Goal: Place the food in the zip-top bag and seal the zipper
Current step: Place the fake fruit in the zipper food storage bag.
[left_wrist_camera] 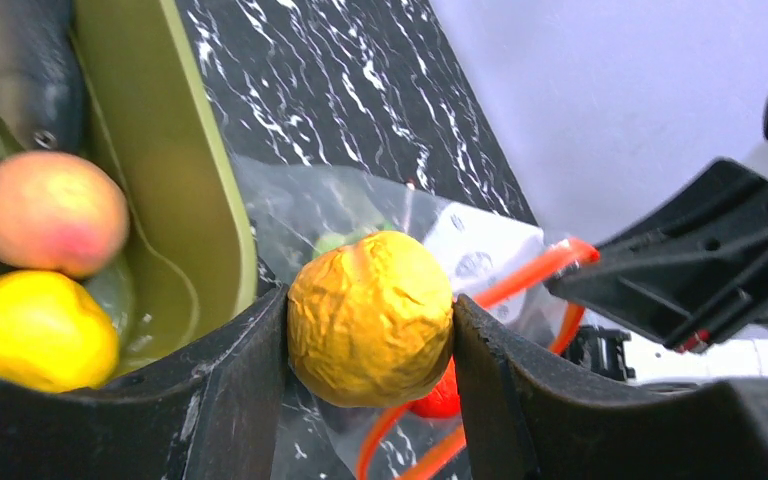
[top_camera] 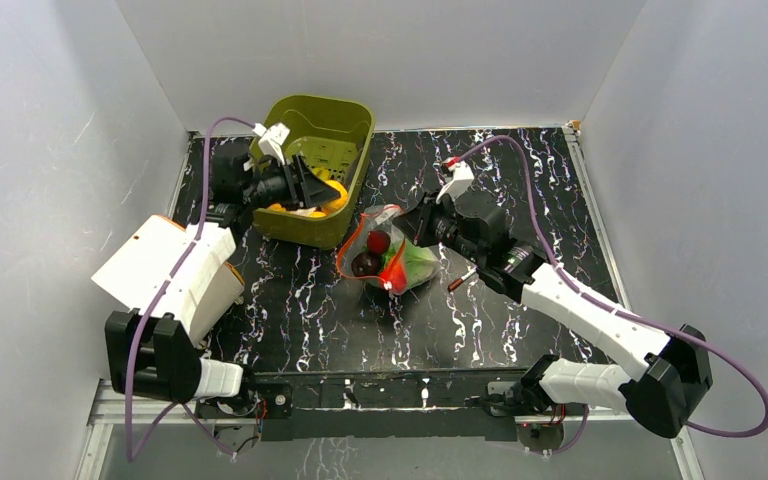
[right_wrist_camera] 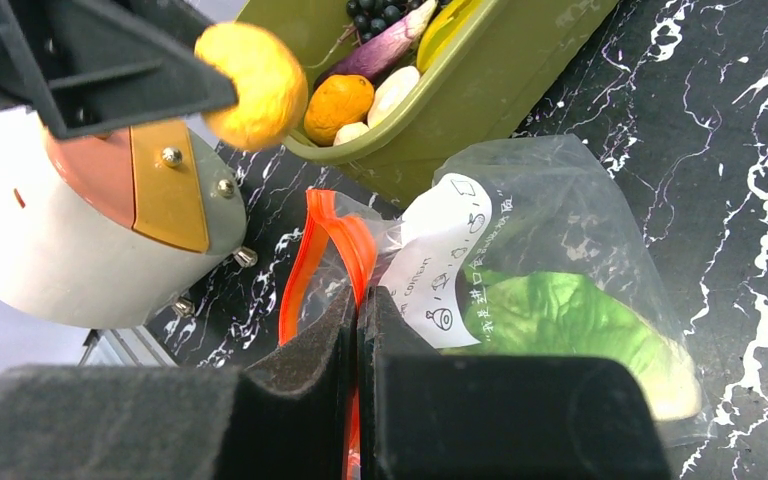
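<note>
My left gripper point(left_wrist_camera: 370, 330) is shut on a wrinkled yellow ball point(left_wrist_camera: 370, 318), held above the bin near its right edge, not yet over the open mouth of the clear zip-top bag point(top_camera: 385, 255). My right gripper point(right_wrist_camera: 358, 310) is shut on the bag's red-orange zipper point(right_wrist_camera: 345, 235) and holds one lip up. In the bag lie the green cabbage point(right_wrist_camera: 560, 320), a red strawberry point(top_camera: 379, 241) and a dark purple ball point(top_camera: 366, 263). In the top view the left gripper point(top_camera: 322, 192) is left of the bag and the right gripper point(top_camera: 417, 232) is at the bag's right side.
The olive-green bin point(top_camera: 345, 125) stands at the back left and touches the bag; it holds a peach point(left_wrist_camera: 50, 212), a yellow piece point(left_wrist_camera: 30, 330) and several other toys. A small red-and-white stick point(top_camera: 457, 281) lies right of the bag. White walls enclose the black marbled table point(top_camera: 520, 180).
</note>
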`<action>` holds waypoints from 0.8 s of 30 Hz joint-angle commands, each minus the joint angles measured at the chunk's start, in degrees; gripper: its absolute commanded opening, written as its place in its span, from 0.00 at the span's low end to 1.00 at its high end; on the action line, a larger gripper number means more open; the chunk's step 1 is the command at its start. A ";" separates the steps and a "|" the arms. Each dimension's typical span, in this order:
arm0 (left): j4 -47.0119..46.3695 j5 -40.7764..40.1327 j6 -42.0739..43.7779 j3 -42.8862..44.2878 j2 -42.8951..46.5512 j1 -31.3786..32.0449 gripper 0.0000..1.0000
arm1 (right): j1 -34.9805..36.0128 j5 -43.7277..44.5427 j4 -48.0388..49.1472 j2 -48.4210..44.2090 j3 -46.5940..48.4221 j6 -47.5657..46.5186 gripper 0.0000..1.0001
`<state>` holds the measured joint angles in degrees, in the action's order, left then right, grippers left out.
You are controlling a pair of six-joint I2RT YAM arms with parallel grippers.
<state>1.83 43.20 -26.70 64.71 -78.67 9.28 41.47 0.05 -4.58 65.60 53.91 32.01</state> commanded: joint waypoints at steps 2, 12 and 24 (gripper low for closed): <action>-5.49 8.19 -5.53 -5.65 6.51 1.03 0.30 | -0.13 1.09 4.14 0.18 3.90 1.13 0.00; -5.72 8.89 -6.18 -7.42 11.19 4.92 0.30 | -0.10 0.59 4.21 1.60 5.57 1.58 0.00; -6.77 6.37 -5.25 -9.34 9.65 11.12 0.30 | -0.14 -1.21 5.08 2.27 5.94 2.88 0.00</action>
<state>-3.84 49.76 -32.38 56.25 -68.95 19.14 41.47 -0.34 -4.43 67.94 56.16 34.02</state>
